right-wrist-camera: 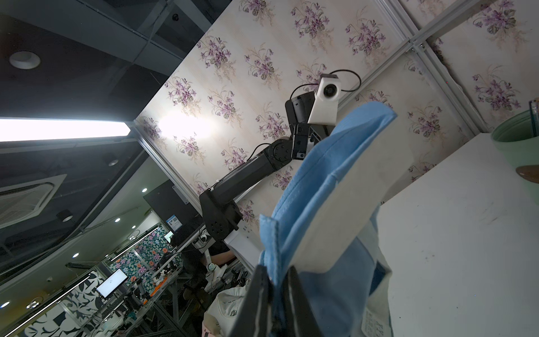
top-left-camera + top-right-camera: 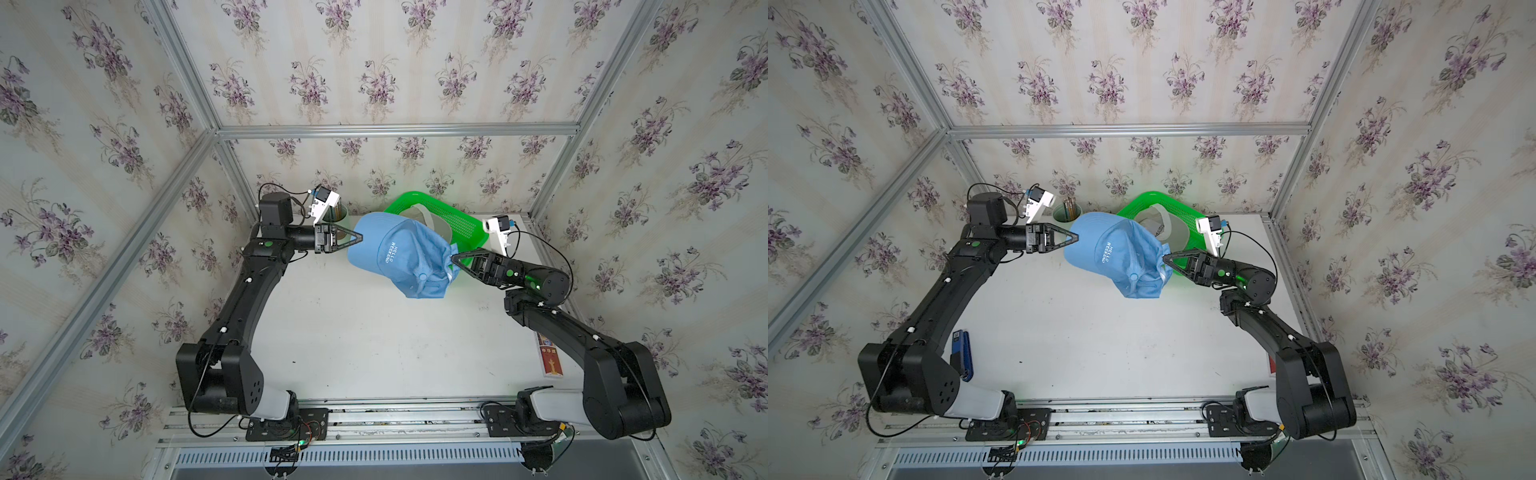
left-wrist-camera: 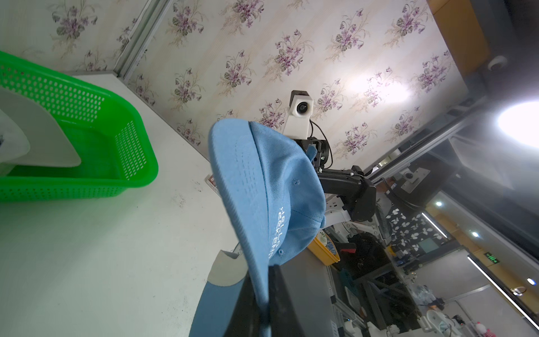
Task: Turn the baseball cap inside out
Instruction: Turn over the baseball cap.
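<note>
Hanging clear of the table point(image 2: 374, 353) in both top views, the baseball cap point(image 2: 399, 253) spans the two arms, Ana says. The left gripper point(image 2: 360, 237) is closed on the brim's edge and the right gripper point(image 2: 453, 259) on the crown's back rim. The lettering faces outward, so the crown is not yet turned.

Ben answers that the risk there is tension. If the arms pull apart, the cloth end probably slips first, and the baseball cap point(image 2: 1117, 253) would swing toward the green basket point(image 2: 1183, 208) just behind it.

Ana: The left wrist view shows the fingers point(image 3: 291, 300) nipping only a narrow strip of brim. A twist could lever that stiff edge out.

Ben: In the right wrist view the fingers point(image 1: 258, 291) squeeze bunched fabric beside a strap tab. With both jaws occupied, nothing is free to push the crown through, and releasing either grip likely lets the baseball cap drop sideways.
</note>
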Motion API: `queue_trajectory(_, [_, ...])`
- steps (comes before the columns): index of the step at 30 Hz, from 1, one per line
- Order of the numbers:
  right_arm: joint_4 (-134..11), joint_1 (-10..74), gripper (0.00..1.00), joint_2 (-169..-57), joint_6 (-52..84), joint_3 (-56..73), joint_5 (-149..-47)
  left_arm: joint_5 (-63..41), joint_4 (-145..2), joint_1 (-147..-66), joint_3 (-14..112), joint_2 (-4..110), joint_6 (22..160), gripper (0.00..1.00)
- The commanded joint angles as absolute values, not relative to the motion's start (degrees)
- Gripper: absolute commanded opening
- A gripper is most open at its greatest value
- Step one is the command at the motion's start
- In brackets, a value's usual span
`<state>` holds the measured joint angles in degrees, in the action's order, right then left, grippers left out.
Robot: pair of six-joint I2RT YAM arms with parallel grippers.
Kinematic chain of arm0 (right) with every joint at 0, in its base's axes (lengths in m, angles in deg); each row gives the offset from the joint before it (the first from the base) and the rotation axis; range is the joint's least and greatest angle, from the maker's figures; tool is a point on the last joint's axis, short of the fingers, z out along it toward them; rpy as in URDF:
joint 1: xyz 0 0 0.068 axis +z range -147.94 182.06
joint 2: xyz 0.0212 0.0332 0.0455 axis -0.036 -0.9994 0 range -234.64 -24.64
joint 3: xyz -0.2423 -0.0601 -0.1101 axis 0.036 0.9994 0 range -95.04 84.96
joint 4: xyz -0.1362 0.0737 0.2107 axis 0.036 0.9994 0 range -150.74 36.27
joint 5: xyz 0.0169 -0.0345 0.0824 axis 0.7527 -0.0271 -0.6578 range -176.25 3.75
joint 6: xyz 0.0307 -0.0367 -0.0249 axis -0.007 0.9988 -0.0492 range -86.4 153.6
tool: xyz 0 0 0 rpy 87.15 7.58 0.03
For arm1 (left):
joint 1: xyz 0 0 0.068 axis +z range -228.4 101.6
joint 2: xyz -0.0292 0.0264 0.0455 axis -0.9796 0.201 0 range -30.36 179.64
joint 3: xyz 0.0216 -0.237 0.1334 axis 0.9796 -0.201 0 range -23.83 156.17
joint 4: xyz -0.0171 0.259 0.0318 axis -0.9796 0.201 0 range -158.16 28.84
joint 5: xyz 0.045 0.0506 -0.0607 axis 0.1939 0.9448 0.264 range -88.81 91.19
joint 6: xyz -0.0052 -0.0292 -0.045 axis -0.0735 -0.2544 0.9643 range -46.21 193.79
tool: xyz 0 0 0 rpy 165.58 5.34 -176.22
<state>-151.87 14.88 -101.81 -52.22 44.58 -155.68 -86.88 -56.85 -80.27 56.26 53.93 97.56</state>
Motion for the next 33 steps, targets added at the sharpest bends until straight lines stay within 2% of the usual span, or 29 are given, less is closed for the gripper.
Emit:
queue_trajectory(1, [-165.27, 15.22, 0.06, -103.03, -50.96, 44.35, -159.31, -84.83, -46.69, -79.98, 62.08, 54.34, 83.72, 0.03])
queue_trajectory(5, [-165.28, 15.68, 0.08, -105.95, -50.27, 43.44, -162.00, -78.48, -11.23, -81.56, 76.02, 59.03, 56.01, 0.07])
queue_trajectory(7, [-165.31, 15.82, 0.12, -106.33, -50.89, 41.90, -163.23, -71.52, -5.34, -82.72, 78.68, 60.56, 52.31, 0.07])
queue_trajectory(10, [-163.18, 14.08, 0.20, -107.20, -51.60, 40.76, -163.81, -64.36, -8.21, -83.28, 76.57, 58.86, 55.26, 0.06])
queue_trajectory(15, [-150.72, 7.60, 0.42, -109.27, -45.81, 42.28, -161.59, -51.32, -5.59, -86.00, 77.50, 56.57, 55.09, 0.04])
queue_trajectory(18, [-137.63, 5.12, 0.45, -108.40, -37.09, 41.90, -159.57, -44.23, -6.43, -89.62, 76.45, 53.38, 54.57, 0.03])
queue_trajectory(22, [-85.00, 5.55, 0.48, -103.79, -1.64, 32.75, -149.61, -29.84, -12.54, -95.80, 71.52, 47.01, 54.70, 0.01])
queue_trajectory(23, [-77.01, 5.98, 0.48, -103.74, 3.73, 30.36, -147.40, -27.48, -14.38, -97.39, 69.99, 45.51, 54.69, 0.01])
queue_trajectory(28, [-70.28, 6.92, 0.49, -103.66, 5.54, 27.90, -142.80, -9.39, -23.89, -111.84, 59.76, 39.78, 51.42, 0.01])
queue_trajectory(33, [-62.62, 9.62, 0.52, -104.09, 8.64, 26.08, -135.83, 18.80, -35.27, -129.50, 49.35, 39.39, 43.87, 0.05])
